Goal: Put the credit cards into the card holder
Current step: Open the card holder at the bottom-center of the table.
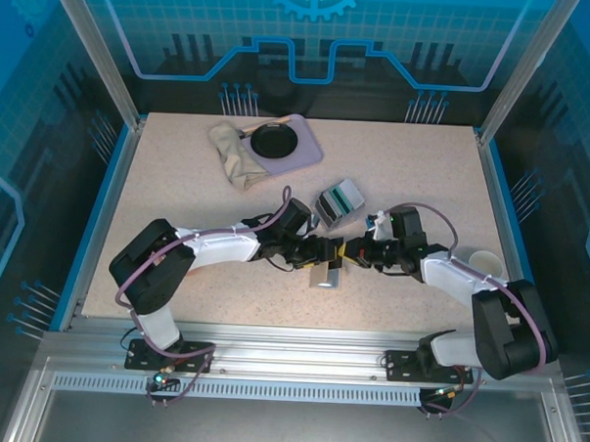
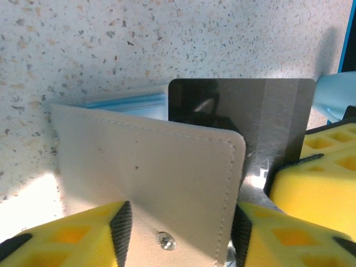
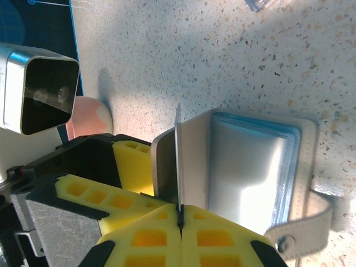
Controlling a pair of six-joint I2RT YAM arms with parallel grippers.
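The tan card holder lies open mid-table, its flap standing up and its snap dot facing the left wrist camera. My left gripper has its jaws apart at this flap. The left pad overlaps the flap and the right pad sits at its stitched edge, and a grip does not show. My right gripper is shut on one of the credit cards, held edge-on against the flap's inner side beside the clear sleeves. From the left wrist the card is a dark grey plate. More cards stand in a grey tray.
A lilac tray with a black bowl and a crumpled cloth sit at the back. A white cup stands by the right arm. The holder's strap lies on the speckled table.
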